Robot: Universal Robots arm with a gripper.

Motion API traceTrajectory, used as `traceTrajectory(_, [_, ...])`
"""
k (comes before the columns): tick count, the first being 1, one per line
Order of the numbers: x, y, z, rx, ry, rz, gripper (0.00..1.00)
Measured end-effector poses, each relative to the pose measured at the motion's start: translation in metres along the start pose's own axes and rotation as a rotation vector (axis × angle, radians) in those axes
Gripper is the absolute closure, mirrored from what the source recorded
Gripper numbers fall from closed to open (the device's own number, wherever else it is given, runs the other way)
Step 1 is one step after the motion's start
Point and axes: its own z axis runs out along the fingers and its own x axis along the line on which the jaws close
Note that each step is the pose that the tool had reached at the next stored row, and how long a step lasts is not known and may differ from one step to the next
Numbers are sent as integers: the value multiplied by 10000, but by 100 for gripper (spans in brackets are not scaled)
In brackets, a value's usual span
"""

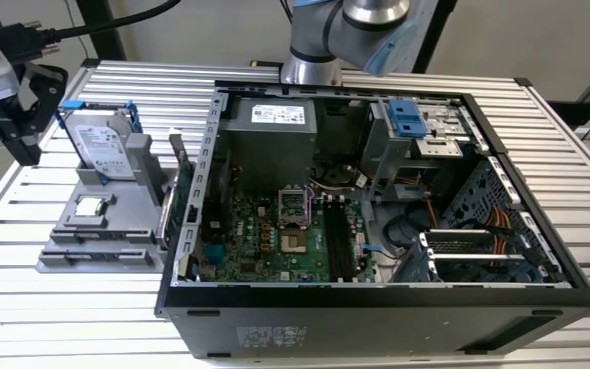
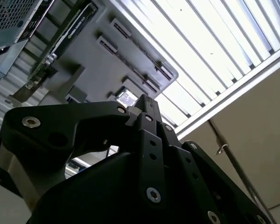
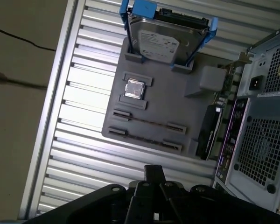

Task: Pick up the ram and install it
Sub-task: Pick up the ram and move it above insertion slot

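Hand (image 3: 154,170) hangs in the air over the exterior view's left side of the table (image 1: 70,323). It is apart from everything and touches nothing. In both wrist views its fingertips look pressed together, clenched with nothing between them.

Grey holder (image 3: 177,107) lies flat on the table, just beside the case (image 1: 377,307) on the exterior view's left. Ram (image 3: 149,123) is in the holder. In the first wrist view it shows as a thin dark strip standing on edge between two small brackets, ungrasped. It sits on the holder's near part in the exterior view, next to the chip.

Chip (image 3: 134,89), small, square and silver, lies flat in its own recess between the ram and the hard drive. Hard drive (image 3: 161,42), silver in a blue frame, stands upright at the holder's far end. Card (image 3: 207,133), dark with a metal bracket, stands on edge along the holder's side closest to the case.

The case lies on its side with the panel off and the inside facing up. Motherboard (image 1: 274,238) is green and sits on the case floor. Long black slots (image 1: 338,242) run near to far on its right part in the exterior view. I cannot tell whether anything sits in them.

Arm (image 1: 316,38) rises at the table's far edge, behind the case.
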Motion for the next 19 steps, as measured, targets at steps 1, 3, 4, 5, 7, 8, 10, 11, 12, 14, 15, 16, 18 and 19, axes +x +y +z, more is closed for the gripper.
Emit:
traceTrajectory(1, [0, 0, 0, 2, 4, -103, 100])
traceTrajectory(3, [0, 0, 0, 6, 12, -302, 100])
traceTrajectory(4, [0, 0, 0, 8, 17, -401, 100])
traceTrajectory(5, [0, 0, 0, 9, 21, -499, 100])
traceTrajectory(7, [0, 0, 0, 13, 30, -705, 100])
traceTrajectory(8, [0, 0, 0, 15, 34, -804, 100])
traceTrajectory(10, [0, 0, 0, 19, 42, -998, 100])
traceTrajectory(11, [0, 0, 0, 21, 46, -1092, 100])
traceTrajectory(12, [0, 0, 0, 22, 50, -1179, 100])
traceTrajectory(14, [0, 0, 0, 24, 56, -1328, 100])
traceTrajectory(15, [0, 0, 0, 25, 59, -1401, 100])
traceTrajectory(16, [0, 0, 0, 27, 63, -1479, 100])
traceTrajectory(18, [0, 0, 0, 30, 69, -1639, 100])
traceTrajectory(19, [0, 0, 0, 31, 73, -1721, 100])
